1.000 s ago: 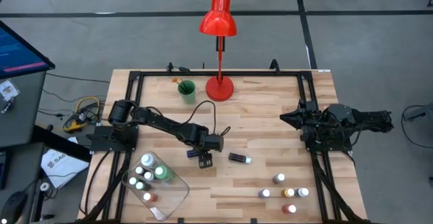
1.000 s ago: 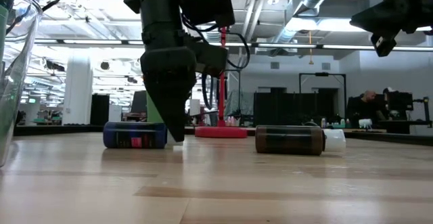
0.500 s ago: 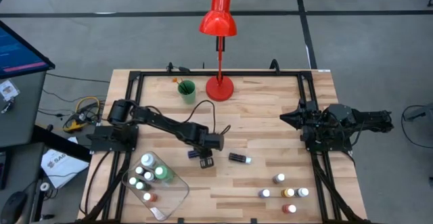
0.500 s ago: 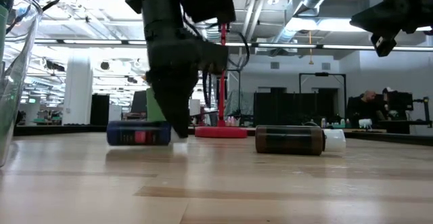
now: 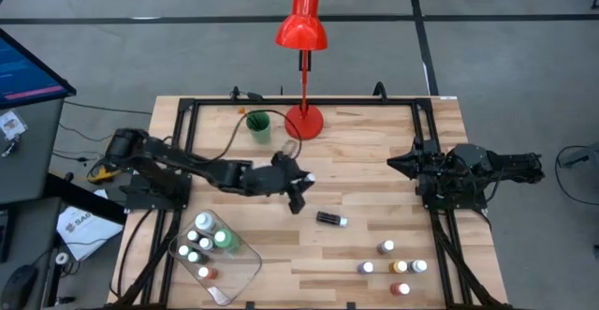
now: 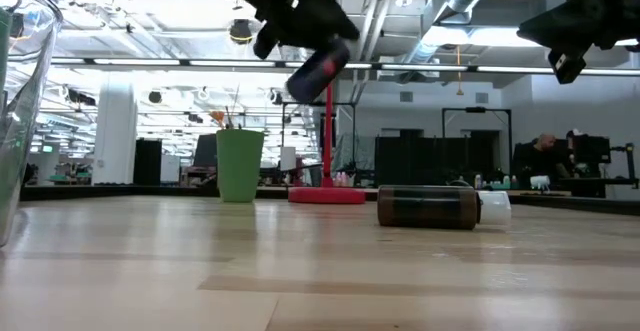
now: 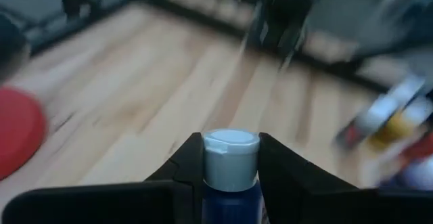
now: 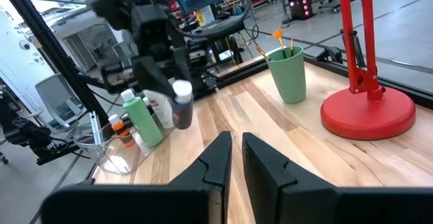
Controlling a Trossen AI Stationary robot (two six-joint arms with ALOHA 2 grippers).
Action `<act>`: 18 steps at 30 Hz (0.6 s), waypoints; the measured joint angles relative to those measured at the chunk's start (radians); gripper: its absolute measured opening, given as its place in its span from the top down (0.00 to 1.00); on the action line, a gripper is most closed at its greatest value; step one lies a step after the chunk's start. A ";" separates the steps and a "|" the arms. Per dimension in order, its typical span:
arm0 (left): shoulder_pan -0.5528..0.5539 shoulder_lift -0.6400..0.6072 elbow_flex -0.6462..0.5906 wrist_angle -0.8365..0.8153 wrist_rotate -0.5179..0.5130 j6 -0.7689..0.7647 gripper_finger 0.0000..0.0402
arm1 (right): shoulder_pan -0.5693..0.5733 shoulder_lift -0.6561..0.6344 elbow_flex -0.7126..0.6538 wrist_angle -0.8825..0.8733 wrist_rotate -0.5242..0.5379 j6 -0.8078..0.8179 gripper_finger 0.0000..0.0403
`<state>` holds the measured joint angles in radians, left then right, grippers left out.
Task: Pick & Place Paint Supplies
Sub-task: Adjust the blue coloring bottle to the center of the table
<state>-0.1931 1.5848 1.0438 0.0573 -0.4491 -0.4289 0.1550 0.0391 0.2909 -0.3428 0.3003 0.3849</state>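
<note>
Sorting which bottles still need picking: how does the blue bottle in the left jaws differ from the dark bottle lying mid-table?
The blue bottle is held in the air by the left gripper; the dark bottle lies on its side on the table. The blue bottle hangs tilted, the dark bottle lies flat. Both have white caps.

We saw a blue bottle [image 7: 231,176] with a white cap, lifted clear of the table near its middle and tilted. A dark bottle [image 5: 329,219] lay on its side to the right of it. Five small bottles [image 5: 400,266] stood at the near right. More bottles [image 5: 208,236], one larger and green, stood at the near left.
</note>
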 joint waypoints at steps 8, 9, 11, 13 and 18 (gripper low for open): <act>0.000 -0.050 -0.449 0.847 -0.096 -0.003 0.78 | 0.000 0.000 0.000 0.000 0.000 0.000 0.92; 0.000 -0.045 -0.479 0.911 -0.106 0.003 0.78 | 0.000 0.000 0.000 0.000 0.000 0.000 0.92; 0.000 -0.044 -0.531 0.980 -0.121 0.046 0.78 | 0.000 0.000 0.000 0.000 0.000 0.000 0.92; 0.000 -0.043 -0.553 1.003 -0.122 0.093 0.78 | 0.000 0.000 0.000 0.000 0.000 0.000 0.92; -0.012 -0.019 -0.570 1.014 -0.120 0.179 0.78 | 0.000 0.000 0.000 0.000 0.000 0.000 0.92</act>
<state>-0.2046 1.5656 0.4736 1.0717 -0.5691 -0.2495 0.1548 0.0391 0.2909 -0.3431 0.3000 0.3851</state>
